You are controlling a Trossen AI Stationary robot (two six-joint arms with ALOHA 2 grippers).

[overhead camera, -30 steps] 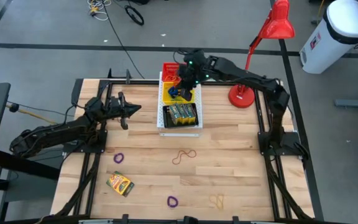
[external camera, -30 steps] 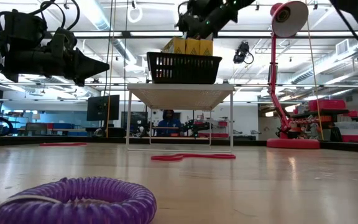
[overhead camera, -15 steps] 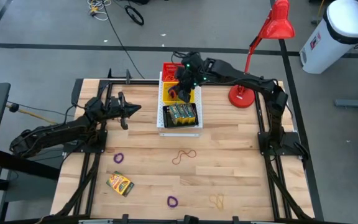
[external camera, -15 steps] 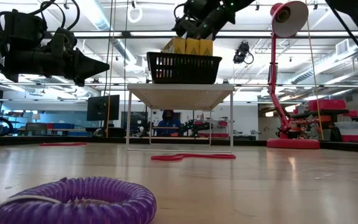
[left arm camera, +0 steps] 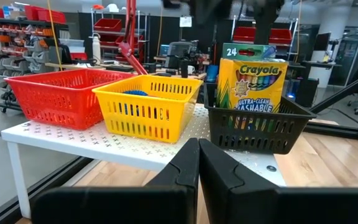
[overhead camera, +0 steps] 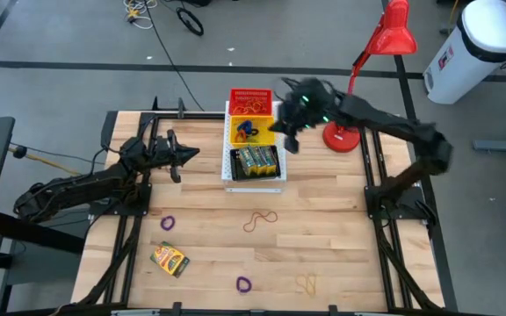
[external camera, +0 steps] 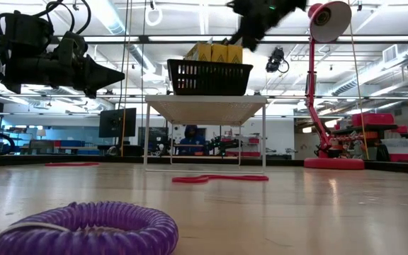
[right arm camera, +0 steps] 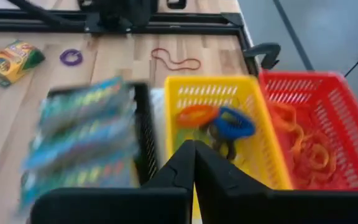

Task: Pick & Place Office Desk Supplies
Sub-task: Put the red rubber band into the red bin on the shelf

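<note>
Three baskets stand in a row on a white perforated board (overhead camera: 231,180) at the table's far middle. The red basket (overhead camera: 251,98) holds rubber bands (right arm camera: 303,149). In the yellow basket (overhead camera: 249,132) lie an orange loop (right arm camera: 194,115), a blue loop (right arm camera: 234,123) and a black loop (right arm camera: 219,142). The black basket (overhead camera: 255,163) holds crayon boxes (left arm camera: 252,81). My right gripper (overhead camera: 286,137) hangs shut and empty above the baskets' right side. My left gripper (overhead camera: 183,156) waits shut, level, left of the baskets. A crayon box (overhead camera: 170,259), two purple loops (overhead camera: 167,223) (overhead camera: 243,283) and a rubber band (overhead camera: 259,219) lie on the table.
A red desk lamp (overhead camera: 343,133) stands just right of the baskets, close to my right arm. A pale band (overhead camera: 307,283) lies near the front edge. The near half of the wooden table (overhead camera: 341,246) has free room between the scattered items.
My right gripper has drawn away from above the yellow basket, toward the table's right edge and a little up, moving fast enough to blur. The blue loop now lies in the yellow basket with the orange and black ones.
</note>
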